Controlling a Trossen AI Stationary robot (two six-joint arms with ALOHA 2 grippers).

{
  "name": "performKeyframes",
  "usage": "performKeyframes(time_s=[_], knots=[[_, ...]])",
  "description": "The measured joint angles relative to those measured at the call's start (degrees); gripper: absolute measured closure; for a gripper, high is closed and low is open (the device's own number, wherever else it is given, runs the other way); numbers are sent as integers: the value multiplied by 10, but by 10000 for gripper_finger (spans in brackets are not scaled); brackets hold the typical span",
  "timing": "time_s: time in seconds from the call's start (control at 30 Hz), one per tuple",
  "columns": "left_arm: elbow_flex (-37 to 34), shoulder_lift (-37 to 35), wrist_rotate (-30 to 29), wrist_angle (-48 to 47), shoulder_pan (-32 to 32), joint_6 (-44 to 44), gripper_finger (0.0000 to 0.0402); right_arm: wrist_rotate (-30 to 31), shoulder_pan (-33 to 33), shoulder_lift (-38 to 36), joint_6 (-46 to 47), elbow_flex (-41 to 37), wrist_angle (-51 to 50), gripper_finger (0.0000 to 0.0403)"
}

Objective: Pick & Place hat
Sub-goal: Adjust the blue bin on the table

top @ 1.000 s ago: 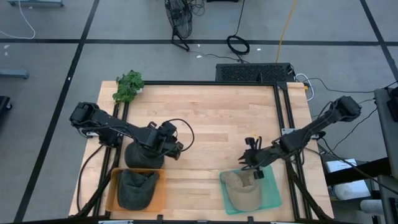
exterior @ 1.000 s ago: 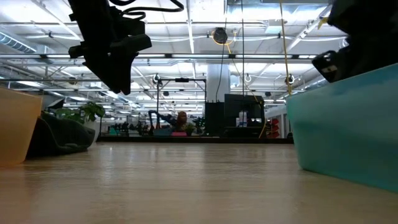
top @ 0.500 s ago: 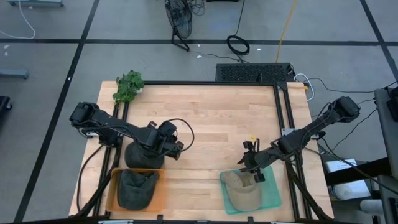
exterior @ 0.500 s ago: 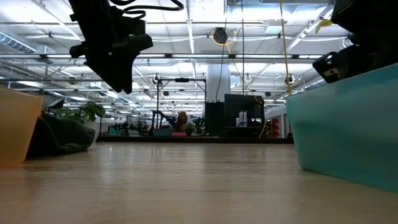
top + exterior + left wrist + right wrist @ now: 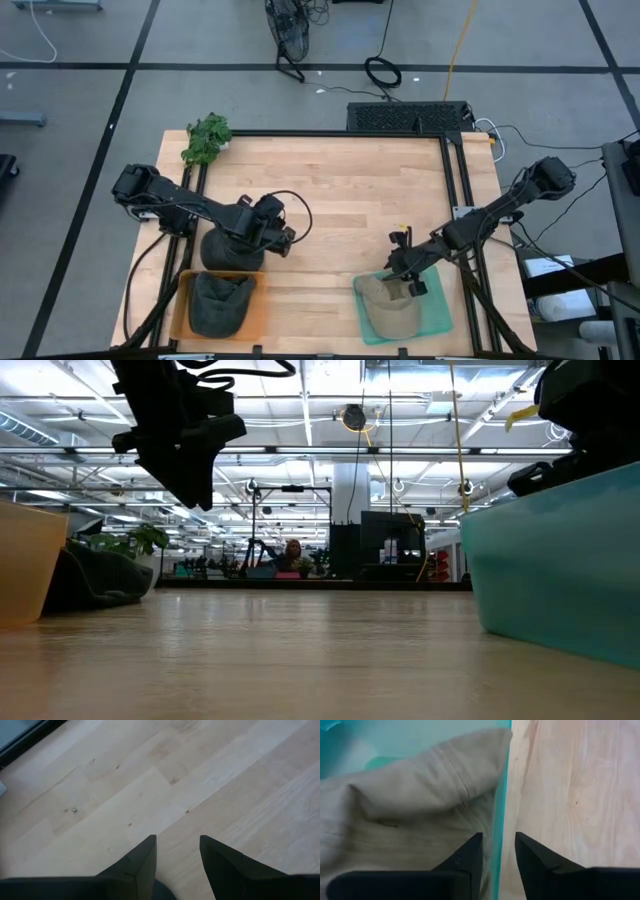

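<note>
Right gripper (image 5: 409,276) over teal bin's (image 5: 438,318) rim, fingers slightly apart, empty, tan hat (image 5: 388,305) crumpled inside, left gripper (image 5: 283,238) part open above bare wood, dark hat (image 5: 231,250) apparently below its arm.

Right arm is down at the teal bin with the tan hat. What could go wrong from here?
The right gripper straddles the teal bin wall, one finger on each side; closing could pinch the wall, not the tan hat, and lifting might drag the bin. The hat's edge lies against that wall, so a grip may catch only a fold and slip.
</note>
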Motion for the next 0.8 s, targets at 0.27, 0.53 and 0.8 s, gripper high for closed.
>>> performKeyframes(time_s=[0.27, 0.53, 0.8], knots=[[0, 0, -11, 11, 0, 11, 238, -1, 0, 0, -7, 0, -28, 386], [0, 0, -13, 52, 0, 54, 238, -2, 0, 0, -16, 0, -33, 393], [0, 0, -18, 70, 1, 75, 238, -31, 0, 0, -14, 0, -52, 401]])
